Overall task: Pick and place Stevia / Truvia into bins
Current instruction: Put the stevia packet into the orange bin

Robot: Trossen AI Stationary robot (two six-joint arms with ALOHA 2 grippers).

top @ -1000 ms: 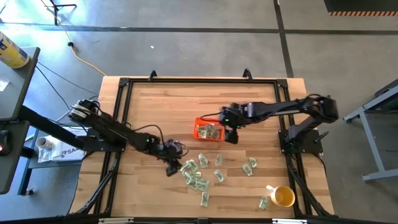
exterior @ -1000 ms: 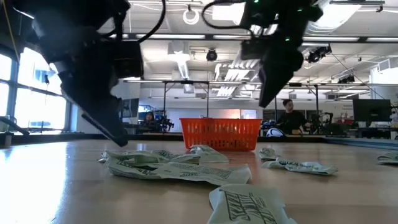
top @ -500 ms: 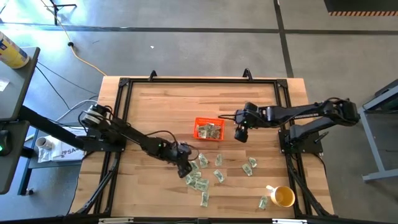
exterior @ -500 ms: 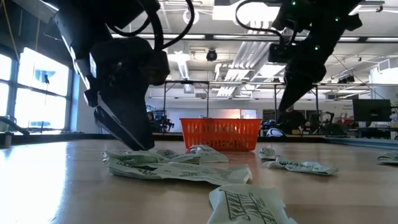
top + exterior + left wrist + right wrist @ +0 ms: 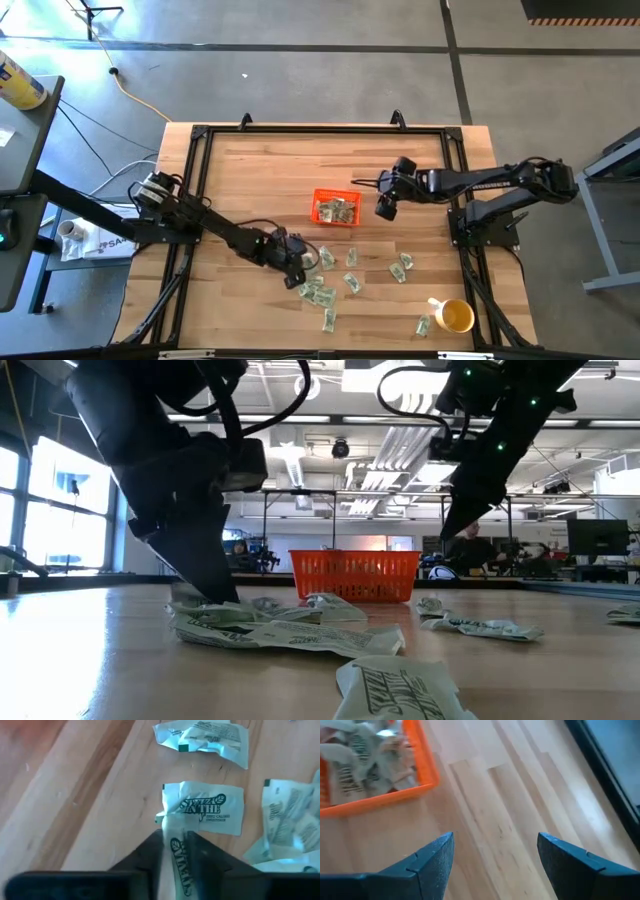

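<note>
since a moment ago my left pincer [image 5: 176,851] has clamped one green-and-white paper sweetener packet [image 5: 177,857] at the pile on the wooden counter [image 5: 250,170]; my right pincer [image 5: 495,857] hangs spread beside the small orange plastic bin [image 5: 335,209].

Green-and-white packets [image 5: 318,290], orange bin [image 5: 318,205], yellow mug [image 5: 455,317], light wood table [image 5: 270,170]

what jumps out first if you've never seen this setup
The orange bin at mid-table, already holding several packets. Just in front of it lies a scatter of green and white sweetener packets, where the left hand is pinching one packet between its fingers. The right hand hangs open beside the bin, and a yellow mug stands at the near right corner.
</note>
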